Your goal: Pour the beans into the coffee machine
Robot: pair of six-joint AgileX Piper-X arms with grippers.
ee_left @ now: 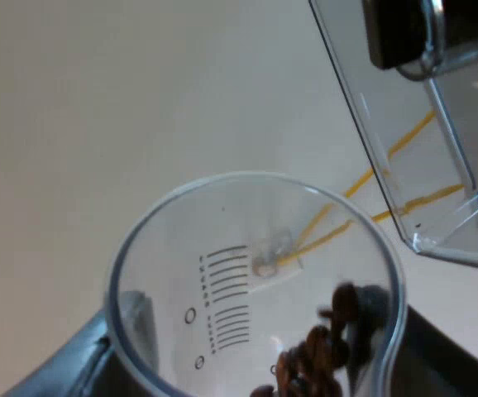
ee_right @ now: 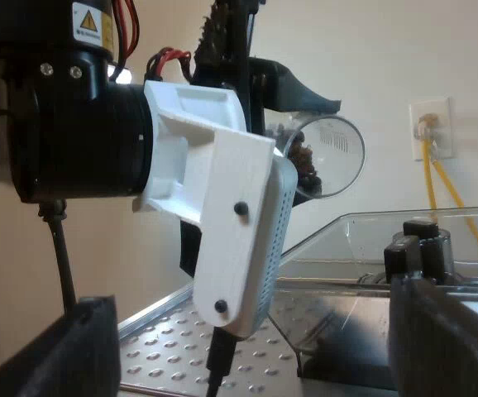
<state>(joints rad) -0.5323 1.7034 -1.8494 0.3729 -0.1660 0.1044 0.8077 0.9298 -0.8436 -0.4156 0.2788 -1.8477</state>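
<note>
As left hand (ee_left: 260, 368) holds glass (ee_right: 332, 155), beans (ee_left: 322, 356), hopper (ee_right: 363, 240)

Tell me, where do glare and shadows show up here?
Left wrist view: even light, with bright glints along the bean hopper and the measuring glass. Right wrist view: the metal top of the espresso machine gleams, and a dark shadow lies under the hopper.

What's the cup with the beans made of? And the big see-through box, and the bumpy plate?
The measuring glass looks like clear plastic, maybe glass: you can see through it, and lines are printed on it. The bean hopper looks like glossy clear plastic: thin flat walls, shiny edges. The machine's top plate looks like metal: silvery grey, with rows of dimples.
</note>
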